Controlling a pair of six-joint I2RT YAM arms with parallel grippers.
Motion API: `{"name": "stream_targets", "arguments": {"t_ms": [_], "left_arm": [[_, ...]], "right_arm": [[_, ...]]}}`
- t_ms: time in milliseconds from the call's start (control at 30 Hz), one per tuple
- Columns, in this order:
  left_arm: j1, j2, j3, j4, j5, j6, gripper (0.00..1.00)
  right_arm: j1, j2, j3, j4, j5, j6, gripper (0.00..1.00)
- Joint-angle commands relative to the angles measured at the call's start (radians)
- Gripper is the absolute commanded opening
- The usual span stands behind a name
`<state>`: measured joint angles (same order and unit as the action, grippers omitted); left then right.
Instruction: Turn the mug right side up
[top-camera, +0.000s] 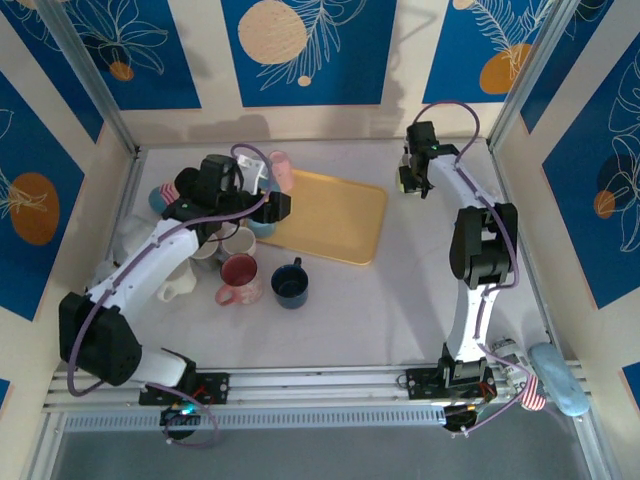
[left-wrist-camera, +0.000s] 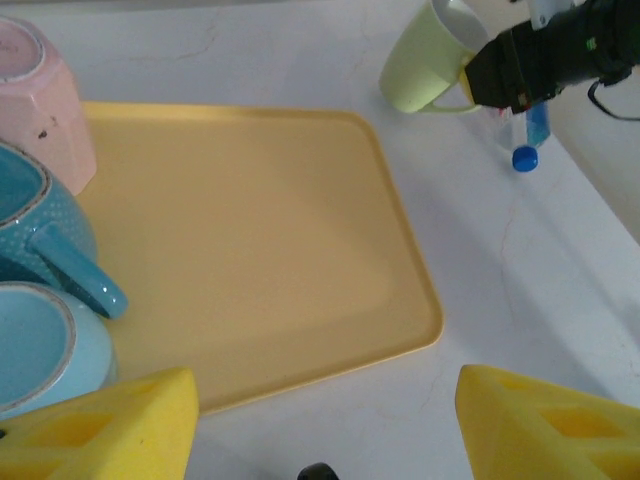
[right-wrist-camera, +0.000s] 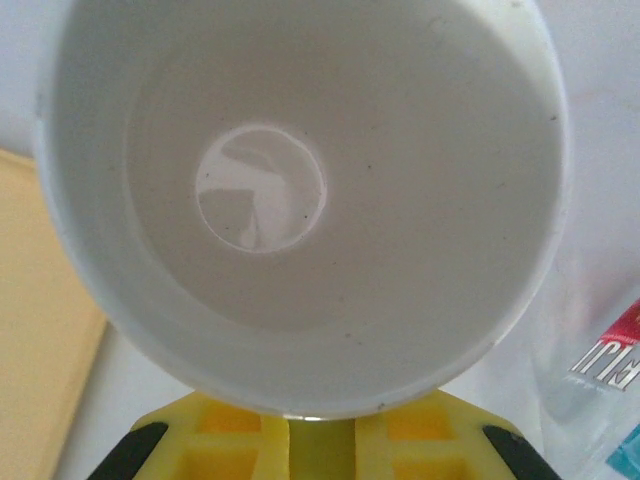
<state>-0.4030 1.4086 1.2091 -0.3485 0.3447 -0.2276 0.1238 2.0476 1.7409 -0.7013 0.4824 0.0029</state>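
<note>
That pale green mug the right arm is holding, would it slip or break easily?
Probably stiff and breakable: the pale green mug looks like glazed ceramic. Its glossy inside reflects light, so it may be slippery. The right end effector seems shut on the handle alone, so the mug might twist in that grip.

The mug (left-wrist-camera: 425, 62) is pale green outside and glossy white inside, with no contents. It hangs tilted, mouth angled upward, gripped on its handle side by the closed right pincer (left-wrist-camera: 485, 78), just beyond the yellow tray's (left-wrist-camera: 250, 250) corner, over the table (left-wrist-camera: 540, 280).
</note>
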Motion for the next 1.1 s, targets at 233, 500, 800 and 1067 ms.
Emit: {"name": "stream_targets", "arguments": {"t_ms": [233,500,800,1067], "left_arm": [[0.006,0.035,0.059,-0.042,-0.006,0.05,0.69],[0.007,0.014,0.05,-0.061,-0.019,0.058,0.69],[0.007,-0.023,0.066,-0.145,-0.084,0.015,0.69],[0.011,-0.04,0.102,-0.297,-0.241,-0.053,0.69]], "right_arm": [[-0.003,0.104,0.141,0.044,0.059,-0.095,0.0],[0.003,0.114,0.14,0.036,0.06,-0.095,0.31],[0.017,-0.053,0.068,0.007,0.0,0.005,0.5],[0.05,-0.398,-0.15,0.028,-0.264,0.136,0.57]]}}
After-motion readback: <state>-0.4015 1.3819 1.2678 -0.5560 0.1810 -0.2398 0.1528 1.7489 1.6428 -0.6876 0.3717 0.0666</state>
